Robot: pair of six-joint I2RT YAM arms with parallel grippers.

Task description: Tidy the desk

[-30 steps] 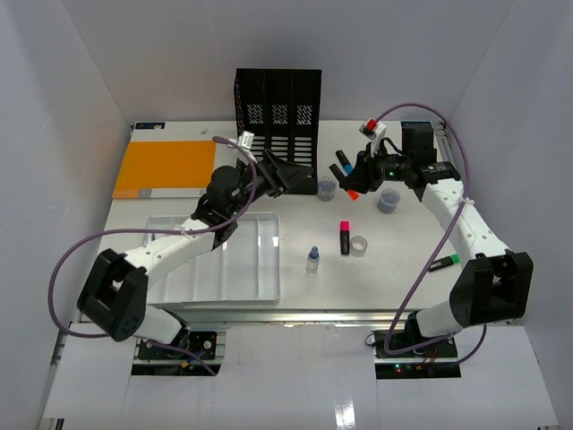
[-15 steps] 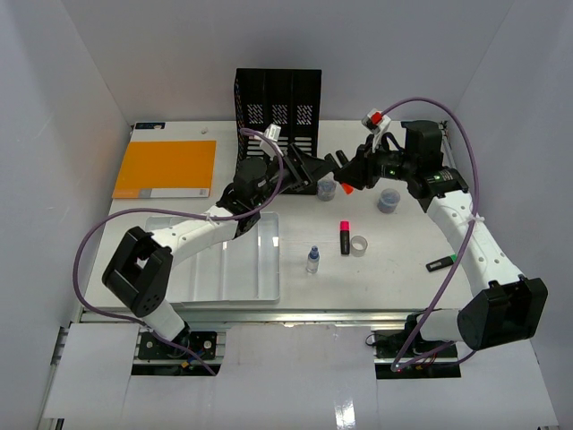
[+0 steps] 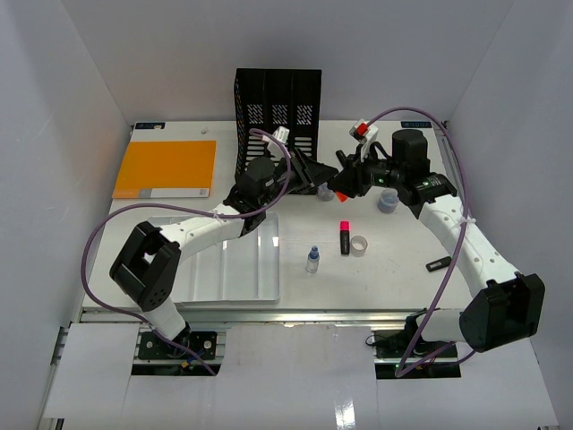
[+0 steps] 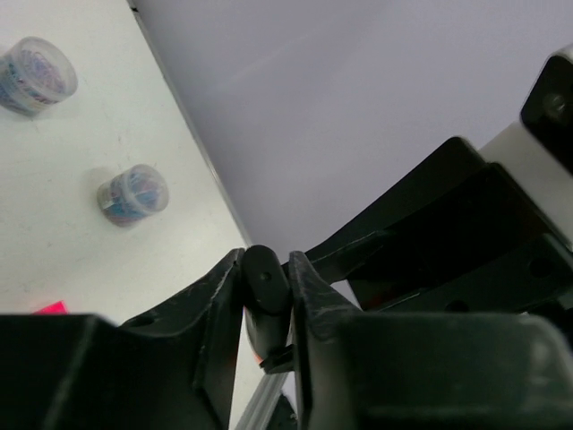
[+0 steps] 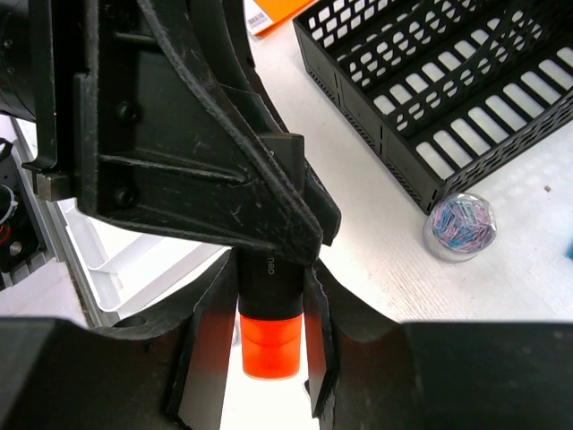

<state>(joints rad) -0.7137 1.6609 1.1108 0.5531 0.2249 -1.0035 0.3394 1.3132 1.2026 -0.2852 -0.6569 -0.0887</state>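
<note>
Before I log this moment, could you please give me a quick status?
Left gripper and right gripper both shut on the orange highlighter. Held above the desk, beside the black file rack. Nothing seen blocking.

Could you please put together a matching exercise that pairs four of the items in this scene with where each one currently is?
Things:
1. orange folder
2. black file rack
3. pink highlighter
4. orange-capped highlighter

Places:
A. back centre
B. gripped by the left tool and the right tool
C. far left corner
D. lying beside the tape roll

Pairs: 1-C; 2-A; 3-D; 4-B
</note>
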